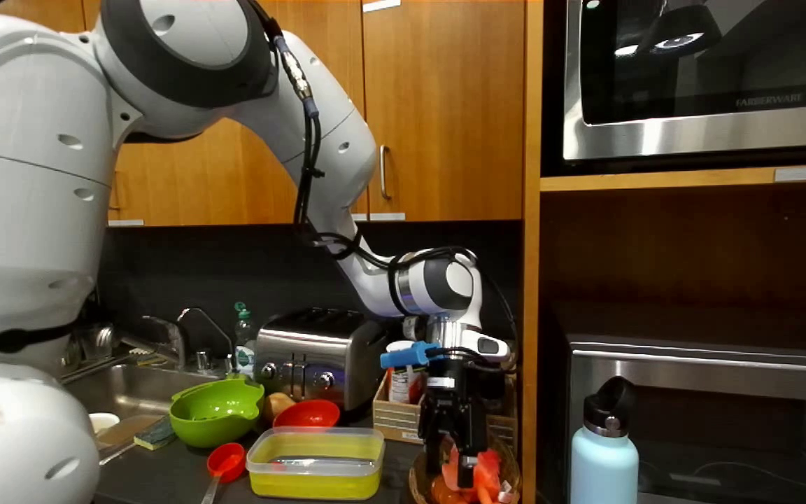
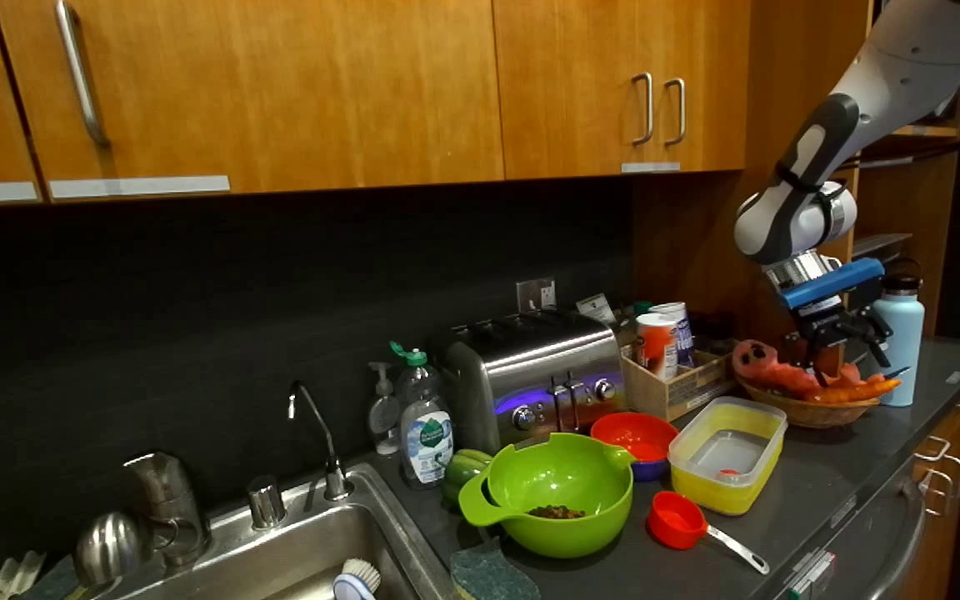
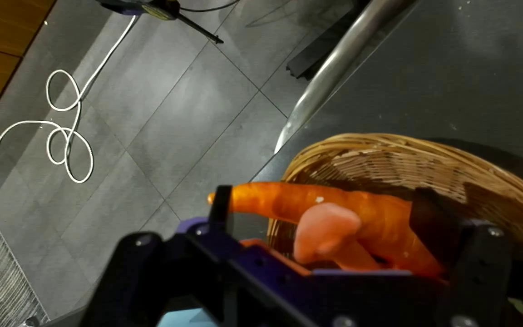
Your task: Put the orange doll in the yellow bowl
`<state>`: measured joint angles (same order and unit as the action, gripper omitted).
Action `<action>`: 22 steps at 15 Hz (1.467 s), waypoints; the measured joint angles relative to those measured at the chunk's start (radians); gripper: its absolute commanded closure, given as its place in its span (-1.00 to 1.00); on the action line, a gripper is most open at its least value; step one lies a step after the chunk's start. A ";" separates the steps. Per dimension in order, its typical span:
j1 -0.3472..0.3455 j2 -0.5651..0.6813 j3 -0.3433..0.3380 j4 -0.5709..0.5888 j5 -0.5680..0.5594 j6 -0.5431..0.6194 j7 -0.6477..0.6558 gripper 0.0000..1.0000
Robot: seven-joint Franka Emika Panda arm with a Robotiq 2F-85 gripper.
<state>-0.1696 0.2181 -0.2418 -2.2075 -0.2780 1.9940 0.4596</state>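
Observation:
The orange doll (image 2: 788, 377) lies in the wicker basket (image 2: 826, 414), its pinkish head over the basket's edge. In the wrist view a pale orange limb of the doll (image 3: 327, 231) rises between the fingers of my gripper (image 3: 326, 204), which stand wide apart. Most of the doll is hidden there behind the gripper. Just above the basket, the gripper (image 2: 847, 360) points down and appears to hold nothing. The yellow bowl (image 1: 315, 484), a rectangular dish with a clear rim, sits on the counter beside the basket, as both exterior views show.
A carrot (image 3: 284, 200) lies across the basket, partly behind the fingertips. A light blue bottle (image 2: 899, 346) stands close to the gripper. Near the yellow bowl are a red measuring cup (image 2: 677, 521), a red bowl (image 2: 634, 433), a green bowl (image 2: 559, 533) and a wooden box (image 2: 680, 390).

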 measured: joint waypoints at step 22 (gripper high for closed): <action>-0.003 0.045 -0.008 0.021 -0.010 0.075 0.000 0.94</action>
<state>-0.1725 0.2632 -0.2501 -2.1864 -0.2880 2.0692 0.4595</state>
